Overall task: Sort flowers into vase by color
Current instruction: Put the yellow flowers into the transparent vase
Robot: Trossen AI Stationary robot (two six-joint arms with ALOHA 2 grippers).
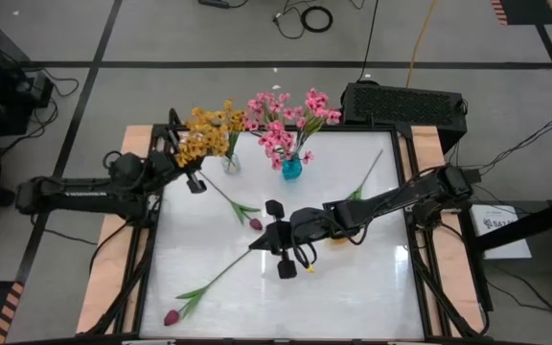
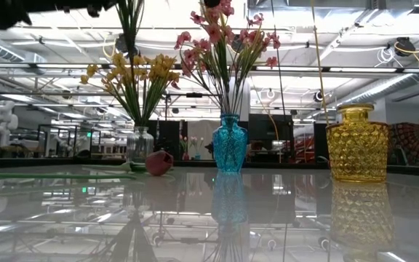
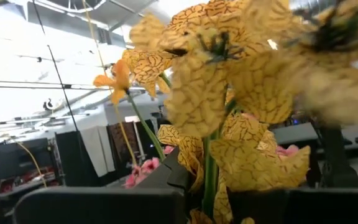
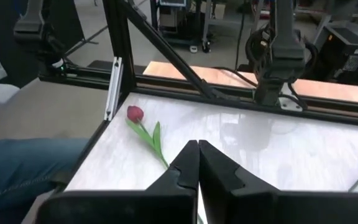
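Yellow-orange flowers (image 1: 209, 129) stand in a clear vase (image 2: 140, 143) at the far left, and pink ones (image 1: 286, 120) in a blue vase (image 2: 230, 143). My left gripper (image 1: 196, 180) is beside the clear vase, shut on another yellow-orange spray (image 3: 216, 93). One magenta tulip (image 1: 255, 223) lies on the table at mid-left; a second (image 1: 173, 316) lies near the front edge. My right gripper (image 1: 255, 246) hovers shut above the upper end of that second tulip's stem (image 4: 157, 146), touching nothing. A yellow vase (image 2: 357, 142) stands at the right. My left gripper has the yellow-orange spray by its green stem (image 3: 209, 183), just below the blossoms. The stem runs down between the fingers, and the gripper's own body hides the exact place of contact. The blossoms stand up ahead of the fingers, next to the bunch in the clear vase.
A loose green stem (image 1: 372, 172) lies on the table at the far right. Wooden strips and a dark frame (image 4: 114, 87) border the white tabletop. A black box (image 1: 405, 101) sits behind the far edge. A person's leg in jeans (image 4: 23, 168) is at the near left corner.
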